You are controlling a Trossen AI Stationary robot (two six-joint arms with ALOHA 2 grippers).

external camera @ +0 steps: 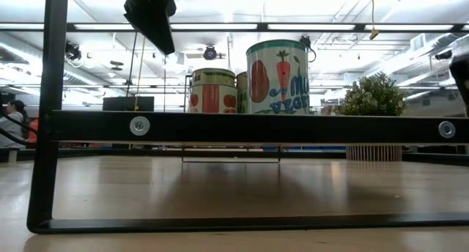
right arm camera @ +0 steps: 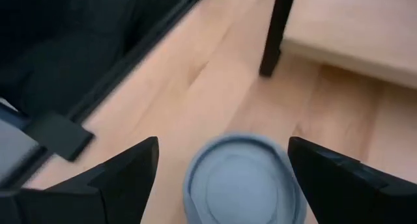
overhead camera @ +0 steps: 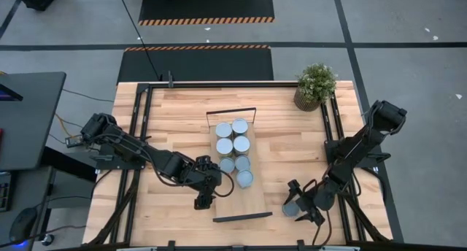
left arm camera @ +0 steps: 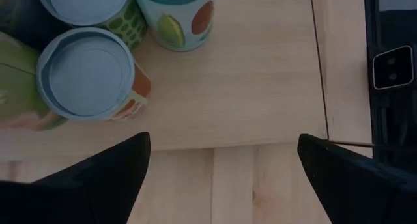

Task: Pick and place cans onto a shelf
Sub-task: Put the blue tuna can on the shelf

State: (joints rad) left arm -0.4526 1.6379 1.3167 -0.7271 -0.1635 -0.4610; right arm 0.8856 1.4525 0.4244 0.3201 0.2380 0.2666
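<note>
The right gripper (overhead camera: 298, 209) straddled a lone can (right arm camera: 241, 182) on the tabletop (overhead camera: 175, 120) – fingers apart either side, whether gripping cannot be told. The left gripper (overhead camera: 203, 201), released wide, hung beside the shelf (overhead camera: 252, 200) – seven cans (overhead camera: 232, 144) stood on it.

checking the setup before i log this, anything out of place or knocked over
Nothing is tipped or spilled. One can stands off the shelf, alone on the tabletop between the right gripper's open fingers. The other cans stand upright in a cluster on the shelf. The left gripper is open and empty beside them.
</note>
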